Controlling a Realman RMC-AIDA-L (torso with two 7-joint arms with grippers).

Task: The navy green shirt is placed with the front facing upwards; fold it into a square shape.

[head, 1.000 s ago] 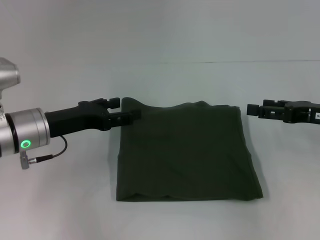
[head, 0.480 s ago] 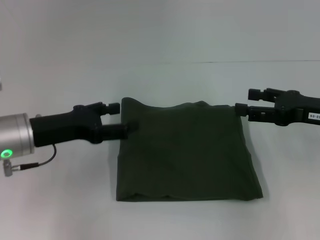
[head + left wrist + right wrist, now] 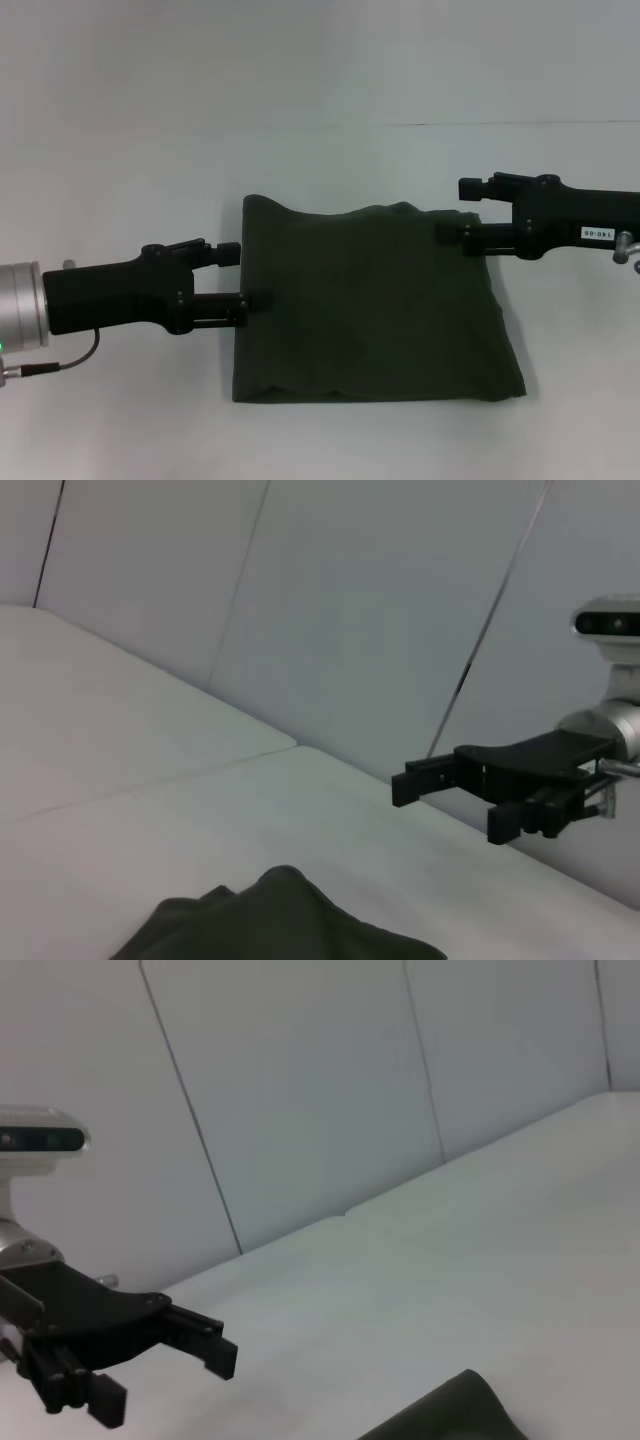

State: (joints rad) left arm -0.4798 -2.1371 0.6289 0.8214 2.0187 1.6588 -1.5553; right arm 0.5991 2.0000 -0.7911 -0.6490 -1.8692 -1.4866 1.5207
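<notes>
Shirt: folded panel, both grippers at its side edges

Shirt (image 3: pixel 370 305): dark olive green, lying flat at the middle of the white desk (image 3: pixel 120 420), already folded to a near-square panel with plain cloth uppermost. No lettering, neck or sleeves show. Far edge slightly lumpy, with the far-left corner peaked; near edge thick with stacked layers.

Left gripper (image 3: pixel 245 275): at the panel's left edge, about midway along it. Fingers stand moderately apart, one over the other, with the lower tip touching or overlapping the cloth; nothing is clamped between them.

Right gripper (image 3: pixel 455 210): at the far-right corner. Fingers likewise parted, lower tip over the cloth, not closed on it.

Handling, by judgement: light, soft, limp cotton. It will sag and drape when lifted, and the stacked layers may slide apart or unfold. Best taken at edges or corners, pinching through all layers, both sides raised together. Not fragile; thick folded edges give the surest hold.
</notes>
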